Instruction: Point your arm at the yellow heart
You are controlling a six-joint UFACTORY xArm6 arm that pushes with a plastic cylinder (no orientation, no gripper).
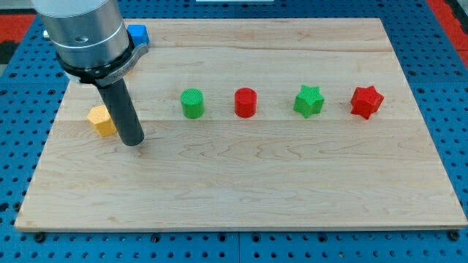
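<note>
The yellow block [101, 120], a hexagon partly hidden by the rod, lies at the view's left on the wooden board [241, 183]. My tip [132, 142] rests on the board just right of and slightly below the yellow block, very close to it or touching its right side. The arm's grey body fills the view's top left.
A row runs to the right: a green cylinder [192, 104], a red cylinder [246, 102], a green star [308, 101] and a red star [366, 101]. A blue block [137, 33] peeks out behind the arm at the top left.
</note>
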